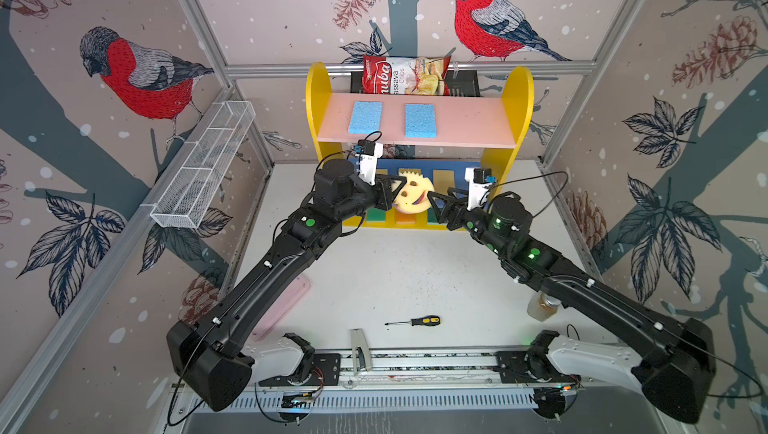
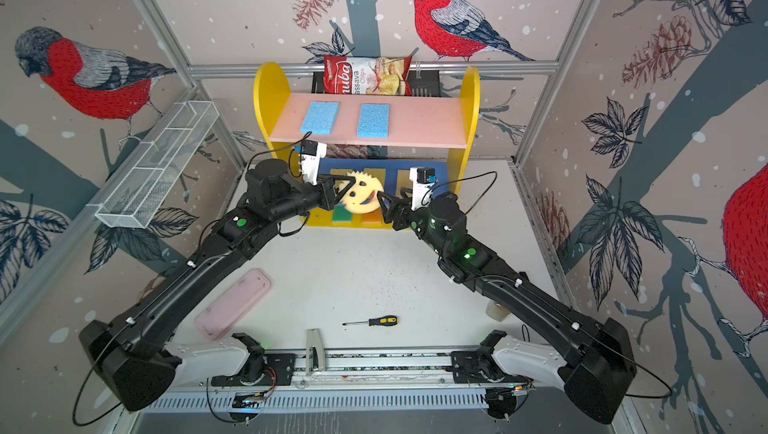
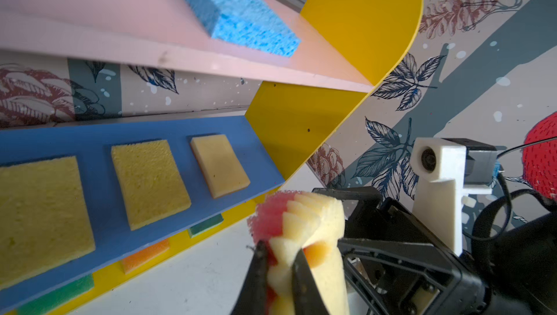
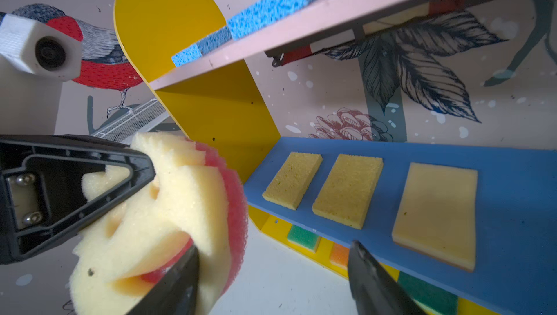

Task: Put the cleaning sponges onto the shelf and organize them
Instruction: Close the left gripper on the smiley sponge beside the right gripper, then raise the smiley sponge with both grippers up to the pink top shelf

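Hanging in front of the shelf [image 1: 316, 91], about level with its blue middle board [image 3: 99, 135], the round smiley sponge [image 1: 415, 199] is in the air between the two arms, above the white table [image 1: 395, 270]. The yellow side panels with rounded tops close the shelf at both ends, so it is open only at the front and back. On the pink upper board [image 1: 469, 120] two light blue sponges [image 1: 365, 117] lie flat on the left and middle parts, and the right part is bare. The table between the arms is mostly free; a screwdriver [image 1: 415, 321] lies near its front edge.

The left gripper [image 3: 278, 253] is clamped on the toothed rim of the smiley sponge, and its two black fingers press into the foam. The right gripper [image 4: 274, 245] has its jaws wide apart and grips nothing. One of its fingers is just at the sponge's rim — whether it touches, I cannot tell — and the other stands in front of the blue board.

The smiley sponge is soft pale yellow foam with cut-out eyes and mouth, a zigzag rim and a rough pink underside. On the blue board three yellow sponges [image 3: 149, 182] lie in a row, apart from each other: two are coarse and porous, one is smoother and paler. Under that board's front edge, on the yellow base, a green sponge [image 3: 206, 227] and an orange sponge [image 3: 144, 254] show partly. The boards look smooth and painted.
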You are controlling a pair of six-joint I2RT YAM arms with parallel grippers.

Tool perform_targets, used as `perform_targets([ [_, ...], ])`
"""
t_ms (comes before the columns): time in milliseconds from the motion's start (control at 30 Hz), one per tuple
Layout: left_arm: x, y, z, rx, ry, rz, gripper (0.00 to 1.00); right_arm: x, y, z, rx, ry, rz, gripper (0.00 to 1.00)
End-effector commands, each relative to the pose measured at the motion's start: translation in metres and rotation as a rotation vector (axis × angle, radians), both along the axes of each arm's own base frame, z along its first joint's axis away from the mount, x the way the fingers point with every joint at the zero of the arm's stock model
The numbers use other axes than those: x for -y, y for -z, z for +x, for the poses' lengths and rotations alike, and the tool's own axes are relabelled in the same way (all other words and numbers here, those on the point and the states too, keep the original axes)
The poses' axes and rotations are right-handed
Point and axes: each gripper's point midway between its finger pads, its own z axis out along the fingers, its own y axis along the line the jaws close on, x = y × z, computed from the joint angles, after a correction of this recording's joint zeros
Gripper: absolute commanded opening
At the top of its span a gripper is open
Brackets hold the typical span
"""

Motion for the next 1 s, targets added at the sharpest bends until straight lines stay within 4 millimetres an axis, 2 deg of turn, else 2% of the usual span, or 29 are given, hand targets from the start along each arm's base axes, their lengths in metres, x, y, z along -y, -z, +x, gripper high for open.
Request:
perform_targets([
  [0, 0.006, -0.03, 0.004, 0.095, -0.021, -0.009, 0.02, 0.019, -0.004, 0.002, 0.023, 0.076, -0.057, 0.74],
  [100, 0.02, -0.042, 0.003, 0.118, -0.002, -0.002, 0.02, 0.03, -0.028, -0.007, 0.07, 0.08, -0.022, 0.76],
  [200, 0.033, -0.05, 0.001, 0.138, 0.012, 0.007, 0.02, 0.043, -0.049, -0.015, 0.108, 0.082, 0.026, 0.82],
  [300, 0.043, -0.058, -0.002, 0.156, 0.026, 0.009, 0.02, 0.054, -0.062, -0.02, 0.126, 0.076, 0.061, 0.87],
  [467, 0.055, -0.069, -0.005, 0.179, 0.041, 0.01, 0.02, 0.064, -0.075, -0.027, 0.135, 0.036, 0.119, 0.91],
  [667, 0.071, -0.081, -0.013, 0.207, 0.067, 0.013, 0.02, 0.065, -0.083, -0.032, 0.131, -0.027, 0.16, 0.93],
  [967, 0.09, -0.087, -0.023, 0.224, 0.1, 0.038, 0.03, 0.072, -0.094, -0.035, 0.14, -0.059, 0.212, 0.93],
])
